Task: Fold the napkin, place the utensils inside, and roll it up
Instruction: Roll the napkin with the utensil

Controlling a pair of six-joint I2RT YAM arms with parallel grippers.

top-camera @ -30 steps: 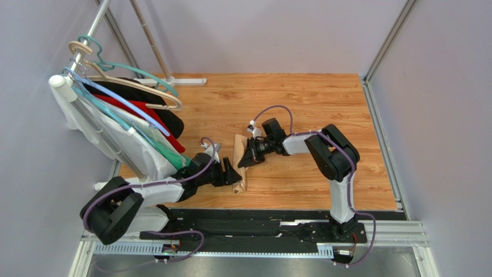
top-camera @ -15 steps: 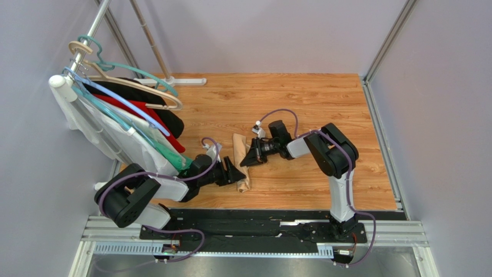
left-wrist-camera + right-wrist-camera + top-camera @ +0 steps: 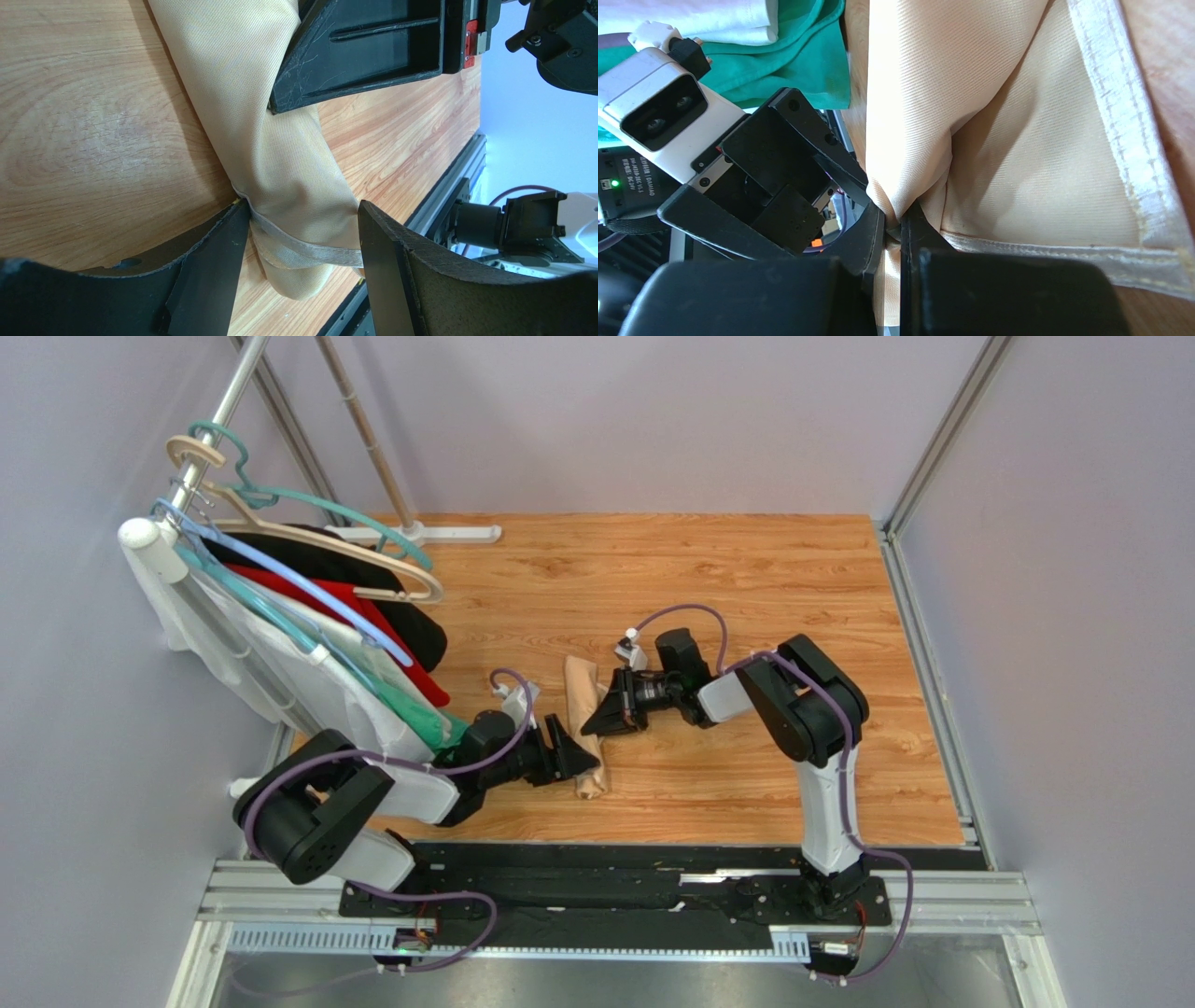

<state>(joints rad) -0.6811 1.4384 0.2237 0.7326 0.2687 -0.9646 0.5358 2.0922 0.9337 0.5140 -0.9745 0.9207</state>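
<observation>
The peach-beige napkin [image 3: 578, 683] lies as a narrow rolled bundle on the wooden table, running front to back between the two grippers. My left gripper [image 3: 572, 756] is open, with its jaws either side of the roll's near end [image 3: 281, 161], and the hem band spans the gap. My right gripper [image 3: 598, 720] is shut on a pinched fold of the napkin [image 3: 1018, 154] at the roll's middle. In the right wrist view its jaws [image 3: 901, 220] are closed on the cloth. The utensils do not show in any view.
A rack of white, red, black and green garments on hangers [image 3: 302, 637] stands at the left, close to the left arm, and the green cloth [image 3: 801, 49] shows beyond the napkin. Grey walls enclose the table. A black rail [image 3: 631, 861] runs along the front edge.
My left elbow has shifted forward and right, with the gripper still around the roll's near end. The right wrist has drawn back slightly to the right. The napkin has barely moved.
</observation>
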